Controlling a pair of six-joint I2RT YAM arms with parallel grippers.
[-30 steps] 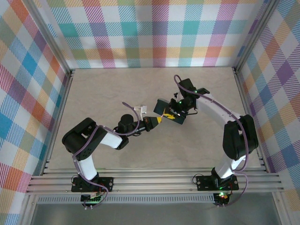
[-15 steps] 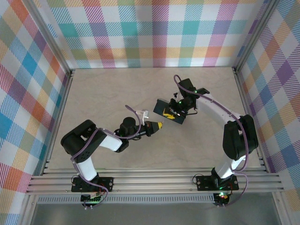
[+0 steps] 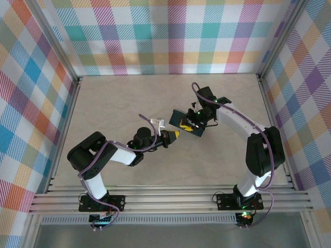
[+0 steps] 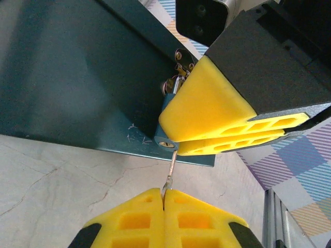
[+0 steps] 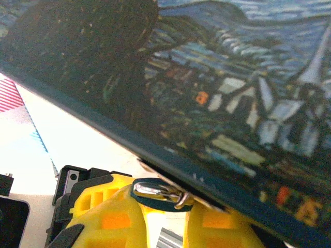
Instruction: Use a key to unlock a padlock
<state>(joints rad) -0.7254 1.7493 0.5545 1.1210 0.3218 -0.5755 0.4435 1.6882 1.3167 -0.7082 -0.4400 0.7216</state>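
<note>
One key (image 4: pixel 168 173), one padlock (image 4: pixel 162 140), one painted box (image 5: pixel 232 77).
My left gripper (image 4: pixel 164 194) pinches the key, pointing at twelve o'clock toward the padlock clamped in my right gripper (image 5: pixel 160 223).

The key (image 4: pixel 169 173) head (not blade) is buried inside the left end effector (image 4: pixel 163 196).

Beige table (image 3: pixel 114 103), dark box (image 3: pixel 178 119) apparently atop

One dark box (image 4: pixel 77 77), one key (image 4: pixel 169 173), and seemingly one blue padlock (image 4: pixel 162 139), mostly hidden.
</note>
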